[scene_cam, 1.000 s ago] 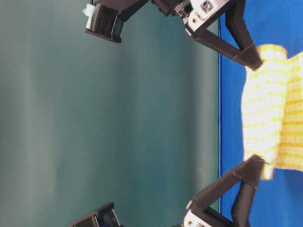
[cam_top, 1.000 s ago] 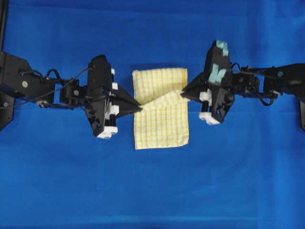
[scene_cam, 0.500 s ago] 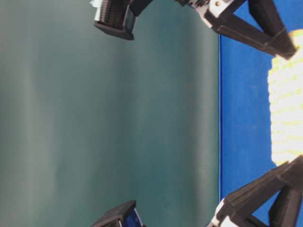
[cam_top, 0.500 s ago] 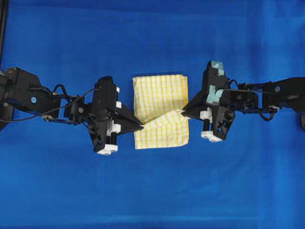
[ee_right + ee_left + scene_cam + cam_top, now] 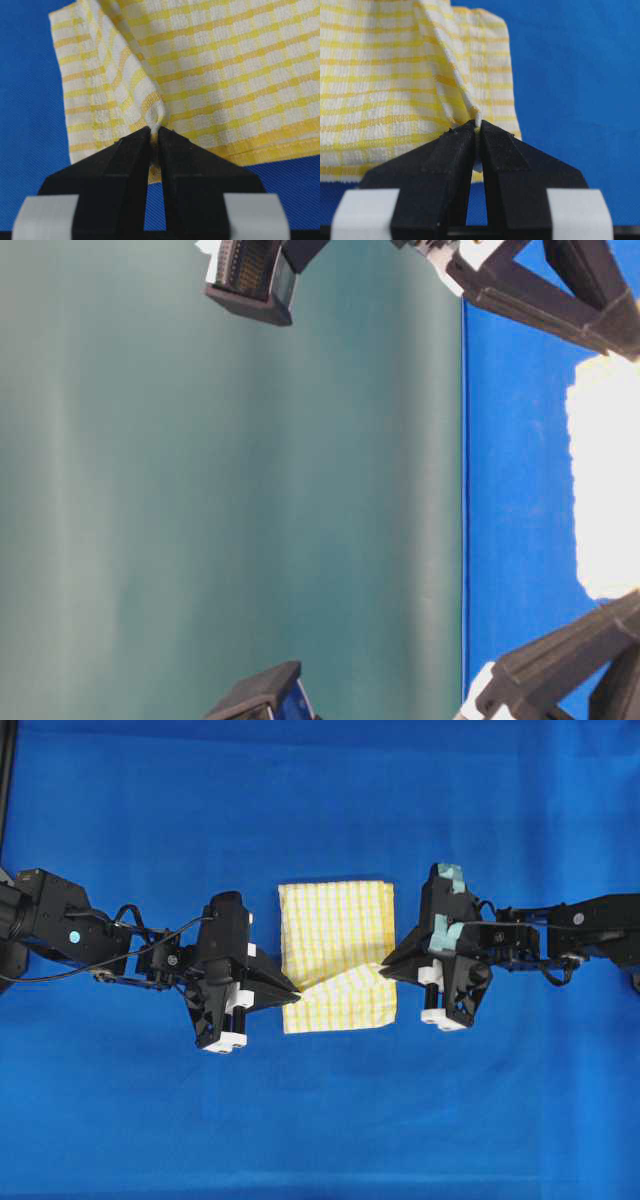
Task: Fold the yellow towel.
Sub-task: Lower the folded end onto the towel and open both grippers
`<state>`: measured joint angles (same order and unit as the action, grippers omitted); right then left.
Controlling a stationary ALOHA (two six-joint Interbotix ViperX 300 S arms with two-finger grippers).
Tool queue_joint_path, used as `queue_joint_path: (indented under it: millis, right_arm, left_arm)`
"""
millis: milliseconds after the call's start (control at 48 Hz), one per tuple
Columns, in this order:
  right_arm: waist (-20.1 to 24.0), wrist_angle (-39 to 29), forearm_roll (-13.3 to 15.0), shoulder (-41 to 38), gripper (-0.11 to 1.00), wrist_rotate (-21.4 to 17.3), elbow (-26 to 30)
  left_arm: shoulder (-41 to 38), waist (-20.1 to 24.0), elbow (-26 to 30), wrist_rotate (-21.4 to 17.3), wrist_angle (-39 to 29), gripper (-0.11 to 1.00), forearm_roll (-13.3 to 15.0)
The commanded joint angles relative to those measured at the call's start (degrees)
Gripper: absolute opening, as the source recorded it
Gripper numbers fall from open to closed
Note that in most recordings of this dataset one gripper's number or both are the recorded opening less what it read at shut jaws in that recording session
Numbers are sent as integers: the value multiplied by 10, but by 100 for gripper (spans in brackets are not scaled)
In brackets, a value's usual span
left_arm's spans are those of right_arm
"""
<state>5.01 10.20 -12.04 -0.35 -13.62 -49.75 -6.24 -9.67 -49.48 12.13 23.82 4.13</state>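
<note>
The yellow towel (image 5: 337, 955), white with yellow checks, lies half folded on the blue cloth in the middle of the overhead view. My left gripper (image 5: 297, 992) is shut on the towel's left corner, my right gripper (image 5: 383, 965) shut on its right corner. Between them the lifted edge runs slanting over the lower layer. In the left wrist view the black fingers (image 5: 455, 150) pinch a ridge of the towel (image 5: 385, 75). The right wrist view has the same pinch at the right gripper (image 5: 154, 131) on the towel (image 5: 225, 65). The table-level view catches the towel (image 5: 608, 480) washed out bright.
A blue cloth (image 5: 320, 1120) covers the whole table. Both black arms reach in from the sides, the left arm (image 5: 80, 935) and the right arm (image 5: 570, 930). In the table-level view a grey-green backdrop (image 5: 230, 480) fills the left.
Both grippers have carried the held towel edge toward the near side of the table, over the lower layer. The visible towel is now shorter. Both grips stayed shut.
</note>
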Motion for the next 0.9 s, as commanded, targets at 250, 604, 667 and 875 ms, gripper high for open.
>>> queue_joint_path:
  millis: [250,604,667,875]
  right_arm:
    - [12,1,-5,-9,6,1,22]
    - [19,2,-11,3,82,7,19]
    - [20,0,-9,14,81,9,18]
    - [19,-18,20,91,79,28,9]
  left_arm:
    - [9,-4,14,0,-27,3,1]
    - [33,-4,18,-5,-46,72,0]
    - [51,-3,17,-7,-66,76,-2]
    - [131,8,16,-11,-151,73,-5]
